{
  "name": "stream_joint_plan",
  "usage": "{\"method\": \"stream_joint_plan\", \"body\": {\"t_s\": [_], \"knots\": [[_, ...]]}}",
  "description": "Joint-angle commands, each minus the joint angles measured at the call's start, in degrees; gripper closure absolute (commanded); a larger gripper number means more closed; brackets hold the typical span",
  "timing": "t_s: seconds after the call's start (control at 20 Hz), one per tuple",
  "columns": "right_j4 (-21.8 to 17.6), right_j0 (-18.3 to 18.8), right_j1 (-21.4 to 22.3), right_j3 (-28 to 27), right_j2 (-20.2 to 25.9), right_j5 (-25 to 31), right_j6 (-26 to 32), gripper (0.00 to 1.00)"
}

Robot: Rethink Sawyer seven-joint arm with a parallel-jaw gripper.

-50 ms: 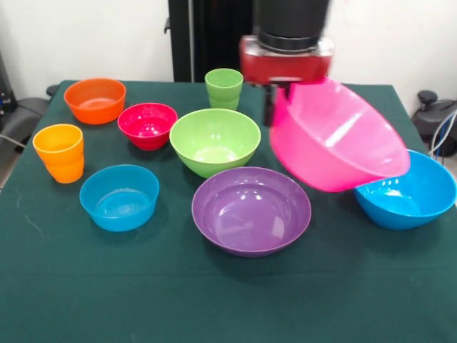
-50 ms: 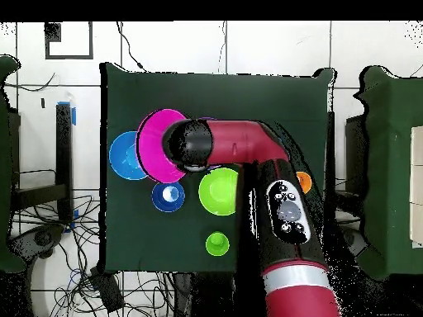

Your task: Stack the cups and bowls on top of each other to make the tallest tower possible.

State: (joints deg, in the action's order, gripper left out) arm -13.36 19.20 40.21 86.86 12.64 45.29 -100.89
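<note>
Pink bowl in the air, tower not begun.

The pincer (image 1: 280,96) grips the rim of the tilted pink bowl (image 1: 335,139), which hangs off the table (image 1: 107,286) just below it. The purple bowl (image 1: 251,209) sits lower still, slightly aside. Next move, I reckon: carry the bowl over it, level it, lower.

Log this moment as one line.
gripper: shut on pink bowl | bowl: lifted, tilted | below: purple bowl, sky-blue bowl | tower: not started
</note>
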Motion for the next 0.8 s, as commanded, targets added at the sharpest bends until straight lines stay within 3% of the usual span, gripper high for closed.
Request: {"method": "stream_joint_plan", "body": {"t_s": [0.05,0.8], "knots": [[-4.70,3.71,-0.63,-3.48,7.48,9.30,18.75,1.00],[-8.74,6.47,-3.60,4.41,10.71,-1.94,9.81,1.00]]}}
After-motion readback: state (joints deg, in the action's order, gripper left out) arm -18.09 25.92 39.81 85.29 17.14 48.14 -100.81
